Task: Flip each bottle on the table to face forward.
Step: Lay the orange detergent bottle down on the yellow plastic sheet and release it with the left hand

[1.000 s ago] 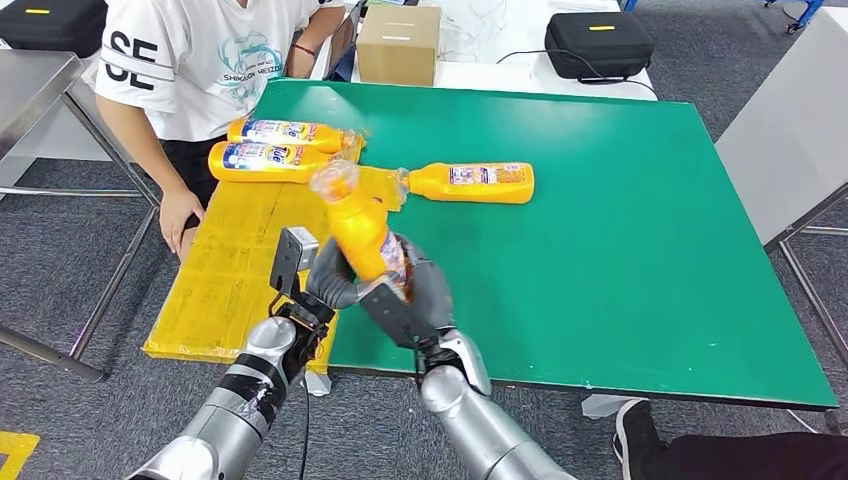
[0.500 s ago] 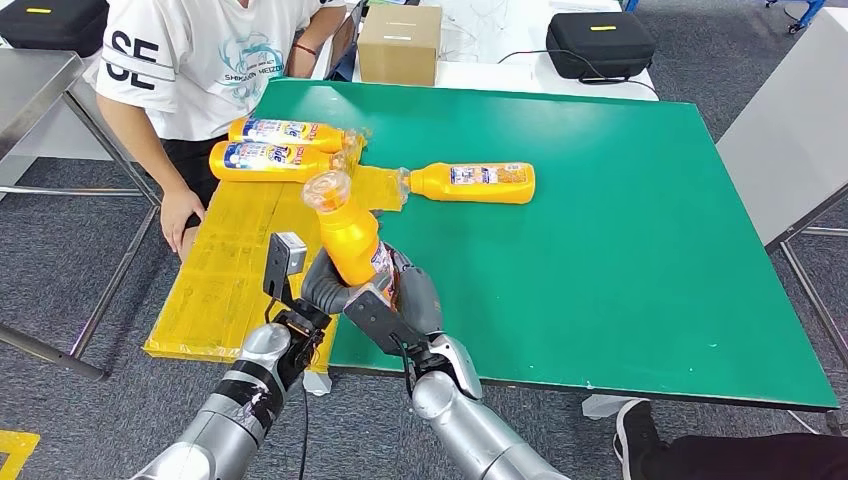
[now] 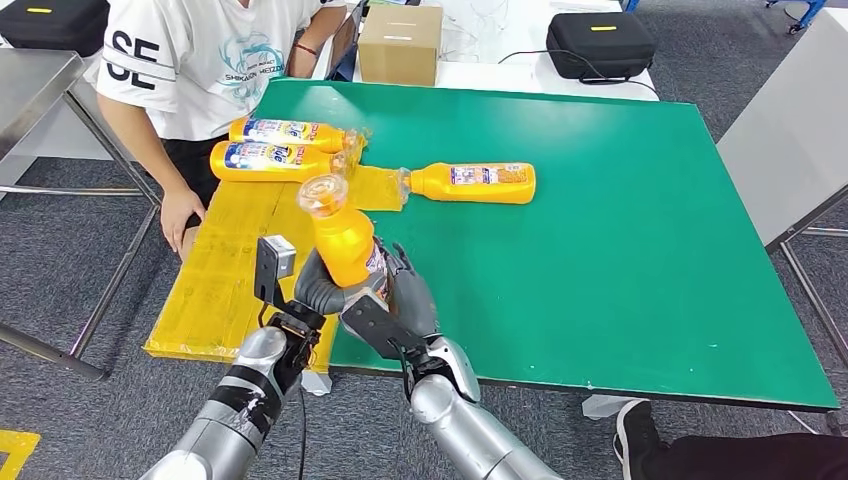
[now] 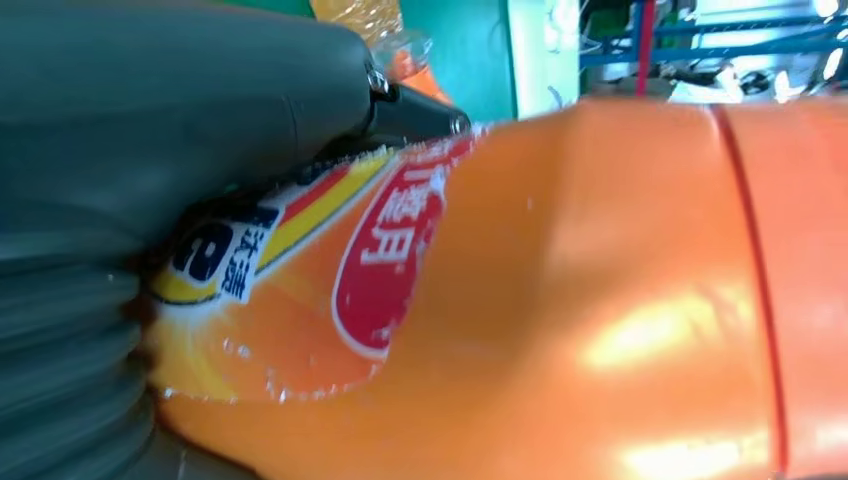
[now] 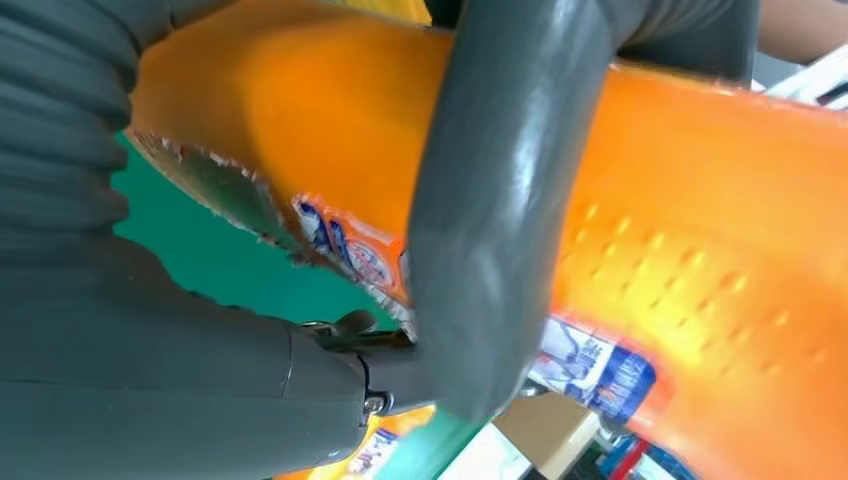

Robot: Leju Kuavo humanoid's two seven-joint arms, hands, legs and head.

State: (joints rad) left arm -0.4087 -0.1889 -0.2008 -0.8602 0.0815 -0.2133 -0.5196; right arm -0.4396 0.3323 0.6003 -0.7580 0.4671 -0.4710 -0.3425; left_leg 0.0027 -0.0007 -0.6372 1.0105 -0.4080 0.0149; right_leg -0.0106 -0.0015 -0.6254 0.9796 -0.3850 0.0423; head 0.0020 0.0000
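Note:
An orange bottle with a clear cap is held upright above the table's near left edge, gripped from both sides. My left hand grips its lower part on the left, and my right hand wraps it from the right. Up close, the bottle's label lies against my left hand, and my left thumb crosses the bottle's orange body. Another orange bottle lies on its side on the green table. Two more bottles lie side by side at the far left.
A yellow mat covers the table's left part. A person in a white shirt sits at the far left corner, one hand by the mat. A cardboard box and a black case stand behind the table.
Both hands have kept the held bottle in about the same place, and tipped it from leaning to nearly upright. The other bottles have not moved.

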